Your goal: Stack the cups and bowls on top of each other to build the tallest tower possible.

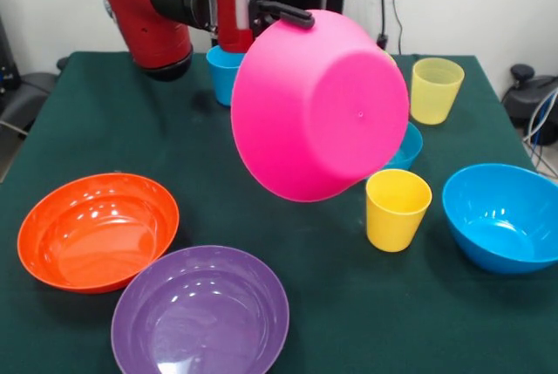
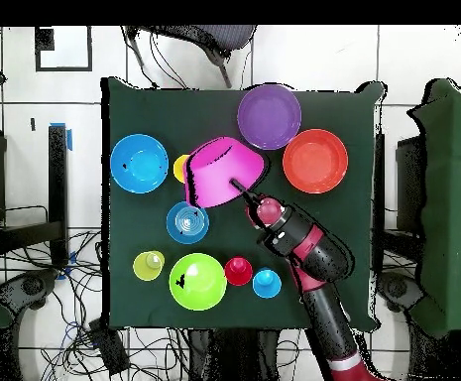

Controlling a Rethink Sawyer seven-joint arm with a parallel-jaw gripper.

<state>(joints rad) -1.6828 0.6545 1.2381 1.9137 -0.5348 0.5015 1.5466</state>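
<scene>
Gripping pink bowl (image 1: 319, 105) by rim, gripper (image 1: 288, 15) clamped; bowl tilted, airborne above table (image 1: 78, 112) w/ cups.

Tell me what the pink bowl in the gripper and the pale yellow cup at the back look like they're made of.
The pink bowl looks like smooth moulded plastic: uniform colour, a soft sheen and a small moulding dot at the centre of its base. The pale yellow cup is probably thinner translucent plastic, since light seems to pass through its wall. The gripper is clamped on the bowl's rim.
</scene>
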